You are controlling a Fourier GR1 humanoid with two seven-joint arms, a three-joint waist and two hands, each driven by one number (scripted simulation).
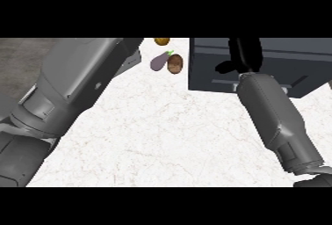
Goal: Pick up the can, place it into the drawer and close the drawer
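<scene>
While my right hand (242,55) hangs over the dark drawer (292,57), I cannot tell whether it holds anything, and only a corner of the can shows. I should confirm it lies fully inside before pushing the front shut.

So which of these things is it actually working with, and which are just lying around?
For the job: drawer, right hand over it; only a corner of the can shows.
Lying about: purple eggplant, brown lump beside it, brownish item at the top edge.
</scene>
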